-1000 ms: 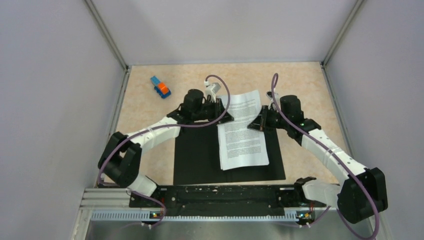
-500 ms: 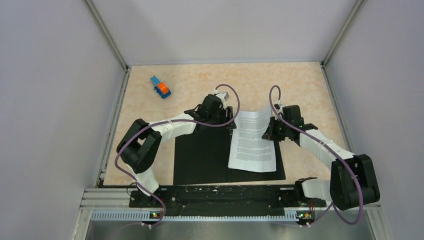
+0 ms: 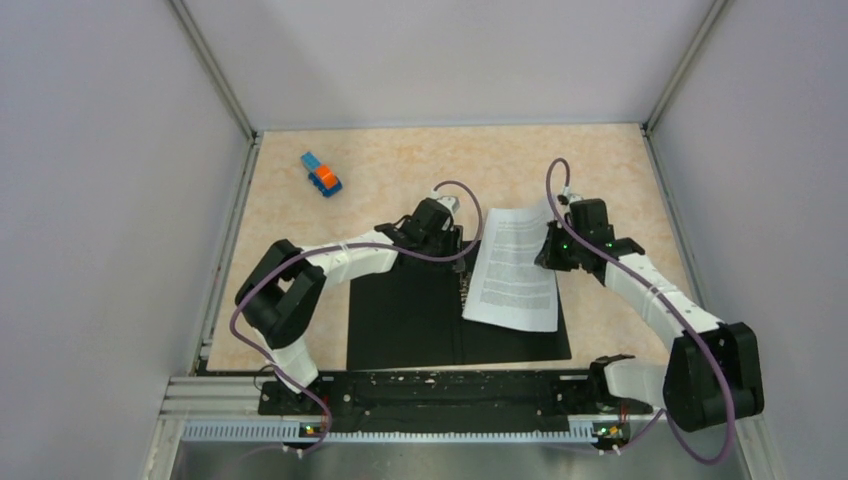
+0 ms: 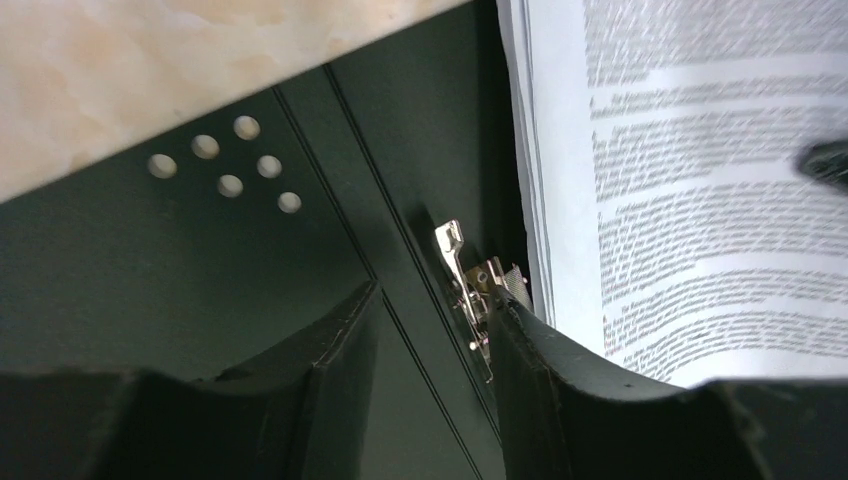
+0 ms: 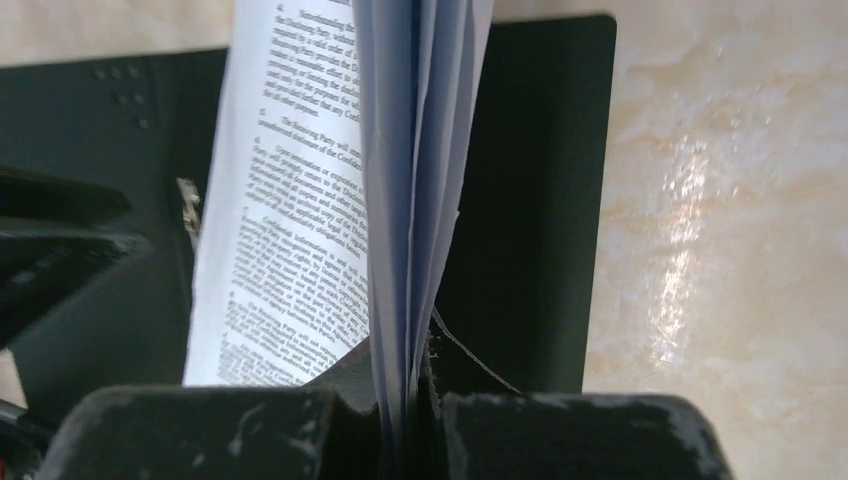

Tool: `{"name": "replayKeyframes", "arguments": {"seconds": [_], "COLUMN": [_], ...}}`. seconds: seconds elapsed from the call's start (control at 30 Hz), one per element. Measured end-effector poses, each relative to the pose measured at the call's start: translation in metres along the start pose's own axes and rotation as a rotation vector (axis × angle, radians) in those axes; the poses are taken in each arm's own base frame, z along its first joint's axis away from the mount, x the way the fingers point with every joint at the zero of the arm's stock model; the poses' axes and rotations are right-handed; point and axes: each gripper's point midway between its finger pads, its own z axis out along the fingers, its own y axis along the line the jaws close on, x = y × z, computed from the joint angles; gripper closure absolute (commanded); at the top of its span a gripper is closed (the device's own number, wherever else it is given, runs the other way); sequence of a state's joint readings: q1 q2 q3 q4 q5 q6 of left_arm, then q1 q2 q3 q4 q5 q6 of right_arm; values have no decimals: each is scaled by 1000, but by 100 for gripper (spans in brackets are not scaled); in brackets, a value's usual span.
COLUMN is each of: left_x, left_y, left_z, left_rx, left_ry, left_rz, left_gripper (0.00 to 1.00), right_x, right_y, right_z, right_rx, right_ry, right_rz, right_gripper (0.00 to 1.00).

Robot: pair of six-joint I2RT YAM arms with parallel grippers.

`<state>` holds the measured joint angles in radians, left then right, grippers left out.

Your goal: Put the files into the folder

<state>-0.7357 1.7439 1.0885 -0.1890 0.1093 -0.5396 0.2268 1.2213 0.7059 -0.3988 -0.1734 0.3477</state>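
The folder [image 3: 410, 310] lies open on the table, black inside up. Its metal spine clip [image 4: 465, 290] shows in the left wrist view. The files [image 3: 512, 270], white sheets with black text, lie on the folder's right half with their right edge lifted. My right gripper [image 3: 552, 250] is shut on that edge; the right wrist view shows the sheets [image 5: 290, 200] pinched edge-on between the jaws [image 5: 400, 395]. My left gripper [image 3: 455, 248] is open, low over the spine [image 4: 430, 335], and the clip sits just by its right finger [image 4: 520, 360]. The sheets' left edge [image 4: 690, 200] lies beside the clip.
A small blue-and-orange toy block [image 3: 321, 173] sits at the far left of the table. Grey enclosure walls stand on the left, right and back. The arm bases and a black rail [image 3: 440, 390] run along the near edge.
My left gripper has moved down onto the folder's spine at the clip. My right gripper has shifted the sheets to the right across the folder and keeps their edge raised.
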Motion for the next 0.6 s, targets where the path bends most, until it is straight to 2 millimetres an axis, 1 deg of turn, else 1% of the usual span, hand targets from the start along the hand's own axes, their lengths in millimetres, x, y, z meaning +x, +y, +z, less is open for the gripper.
{"name": "replayKeyframes", "arguments": {"seconds": [0.1,0.2,0.27,0.33,0.47,0.53,0.6], "left_x": [8,16,23,28,28,28,27], "left_y": [-12,-20,-22,-20,-19,-20,-20], "left_z": [1,6,10,14,17,18,19], "left_rx": [9,13,7,-4,-12,-15,-17], "left_ry": [13,24,42,55,48,44,41], "left_rz": [17,24,19,14,5,7,7], "left_gripper": [54,59,63,65,65,67,69], "right_x": [-23,-43,-57,-76,-106,-117,-123], "right_y": [11,23,29,36,48,55,59], "right_z": [-15,-32,-47,-66,-105,-121,-130], "right_rx": [-27,-52,-59,-61,-71,-86,-99], "right_ry": [-72,-132,-175,-236,-359,-402,-421], "right_rz": [-11,-13,-16,-18,-29,-31,-29], "right_gripper": [100,100,100,100,100,100,100]}}
